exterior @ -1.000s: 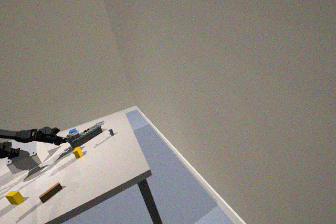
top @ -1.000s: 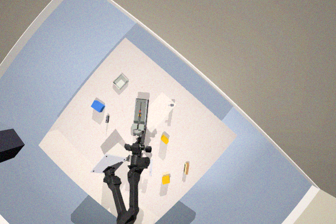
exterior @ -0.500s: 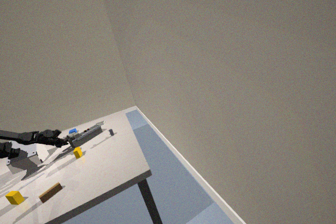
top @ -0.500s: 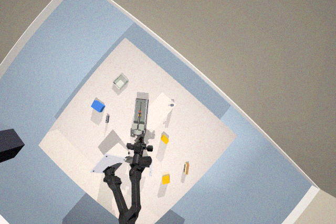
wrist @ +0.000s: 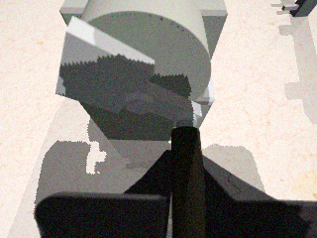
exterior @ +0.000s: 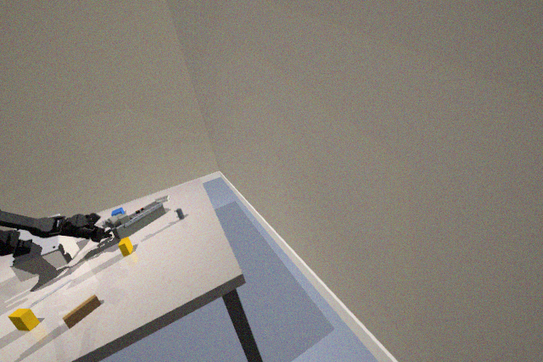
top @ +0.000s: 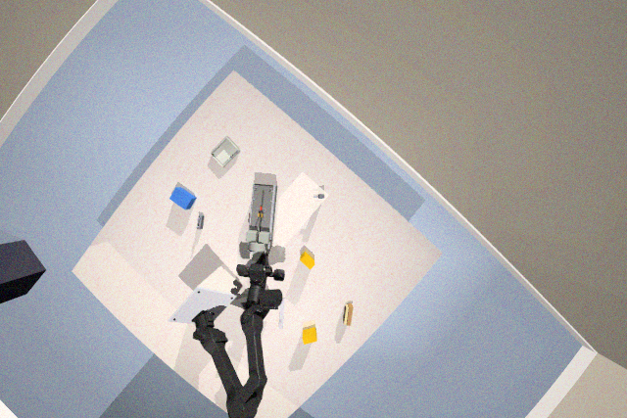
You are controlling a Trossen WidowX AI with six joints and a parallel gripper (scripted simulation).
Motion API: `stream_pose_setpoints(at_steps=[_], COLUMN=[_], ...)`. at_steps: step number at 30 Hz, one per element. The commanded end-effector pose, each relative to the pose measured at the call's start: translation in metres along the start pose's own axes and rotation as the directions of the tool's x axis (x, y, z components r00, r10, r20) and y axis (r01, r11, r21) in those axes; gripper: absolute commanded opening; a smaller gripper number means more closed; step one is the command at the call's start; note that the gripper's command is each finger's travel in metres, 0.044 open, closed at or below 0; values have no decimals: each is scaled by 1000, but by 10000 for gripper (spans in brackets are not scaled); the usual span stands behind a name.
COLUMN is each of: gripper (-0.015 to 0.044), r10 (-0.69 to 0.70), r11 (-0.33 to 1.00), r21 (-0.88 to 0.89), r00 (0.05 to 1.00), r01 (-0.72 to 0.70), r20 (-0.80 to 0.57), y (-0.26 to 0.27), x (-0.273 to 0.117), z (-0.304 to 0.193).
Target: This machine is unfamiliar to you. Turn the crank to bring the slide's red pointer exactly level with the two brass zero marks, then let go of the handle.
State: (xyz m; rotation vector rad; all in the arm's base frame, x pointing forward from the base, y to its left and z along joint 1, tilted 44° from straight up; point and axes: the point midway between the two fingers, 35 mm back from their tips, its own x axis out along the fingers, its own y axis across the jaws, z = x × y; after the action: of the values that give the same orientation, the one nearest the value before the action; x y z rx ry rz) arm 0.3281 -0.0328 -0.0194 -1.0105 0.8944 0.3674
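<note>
The grey machine (top: 274,201) (exterior: 144,221) stands on the table, its crank end toward my arm. In the top view, the red pointer (top: 261,209) appears slightly beyond the brass marks (top: 260,214), on the side away from the crank; the exact gap is too small to tell. The wrist view does not show pointer or marks. It shows the crank's round grey hub (wrist: 149,37) and the dark upright crank handle (wrist: 188,174). My gripper (top: 260,255) (exterior: 109,234) (wrist: 180,156) is shut on the handle; the black fingers partly hide it.
A grey tray (top: 215,154), a blue block (top: 182,198) and a small dark part (top: 200,220) lie left of the machine. To its right are a small grey part (top: 318,196), two yellow blocks (top: 307,259) (top: 309,334) and a brown block (top: 348,314). A pale panel (top: 202,302) stands beside my arm.
</note>
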Motion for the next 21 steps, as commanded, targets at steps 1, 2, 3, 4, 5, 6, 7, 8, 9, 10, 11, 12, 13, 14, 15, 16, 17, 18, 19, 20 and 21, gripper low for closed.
stream_pose_setpoints(at_steps=[1,2,3,4,5,6,7,8,9,10,11,12,13,14,15,16,17,18,19,20,21], gripper=[0,0,0,0,0,0,0,0,0,0,0,0,0,0,0,0,0,0,0,0,0], r10=[7,7,7,7,7,7,7,7,7,7,7,7,7,7,7,7,8,8,8,8,8], r11=[1000,1000,1000,1000,1000,1000,1000,1000,1000,1000,1000,1000,1000,1000,1000,1000,1000,1000,1000,1000,1000], r21=[1,1,1,1,1,1,1,1,1,1,1,1,1,1,1,1,1,1,1,1,1], r00=[1000,1000,1000,1000,1000,1000,1000,1000,1000,1000,1000,1000,1000,1000,1000,1000,1000,1000,1000,1000,1000], r01=[-7,-7,-7,-7,-7,-7,-7,-7,-7,-7,-7,-7,-7,-7,-7,-7,-7,-8,-8,-8,-8], r20=[-10,-10,-10,-10,-10,-10,-10,-10,-10,-10,-10,-10,-10,-10,-10,-10,-10,-10,-10,-10,-10], y=[5,6,7,8,9,10,11,12,12,13,13,14,14,15,15,16,16,16,17,17,17], x=[6,6,7,7,8,8,8,8,9,9,9,9,9,10,10,10,10,10,10,10,10], z=[-6,-6,-7,-7,-7,-8,-8,-8,-9,-9,-9,-9,-9,-9,-9,-10,-10,-10,-10,-10,-10])
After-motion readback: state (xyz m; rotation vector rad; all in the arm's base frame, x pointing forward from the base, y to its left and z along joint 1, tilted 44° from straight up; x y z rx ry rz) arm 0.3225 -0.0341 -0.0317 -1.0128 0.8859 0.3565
